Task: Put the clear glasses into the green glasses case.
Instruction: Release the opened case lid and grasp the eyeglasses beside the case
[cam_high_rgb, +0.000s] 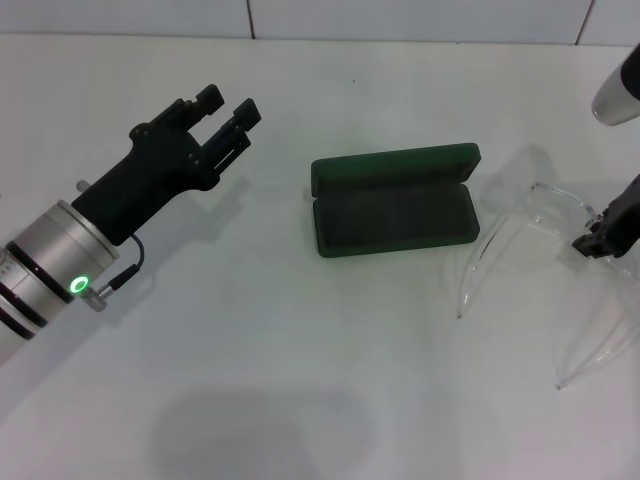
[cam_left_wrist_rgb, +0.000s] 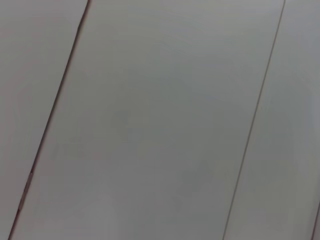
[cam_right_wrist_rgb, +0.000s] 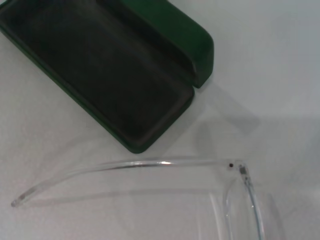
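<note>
The green glasses case (cam_high_rgb: 395, 205) lies open in the middle of the table, lid tipped back, and its dark lining (cam_right_wrist_rgb: 95, 70) holds nothing. Just right of it are the clear glasses (cam_high_rgb: 520, 235), arms spread and pointing toward me. One clear arm (cam_right_wrist_rgb: 150, 164) runs close past the case's end in the right wrist view. My right gripper (cam_high_rgb: 592, 244) is at the glasses' lens by the right edge, touching or overlapping it. To the left of the case my left gripper (cam_high_rgb: 228, 106) hangs above the table, open and holding nothing.
The white table (cam_high_rgb: 300, 380) carries only the case and the glasses. A tiled wall (cam_high_rgb: 400, 18) runs along its far edge. The left wrist view shows just pale panels with thin seams (cam_left_wrist_rgb: 55, 105).
</note>
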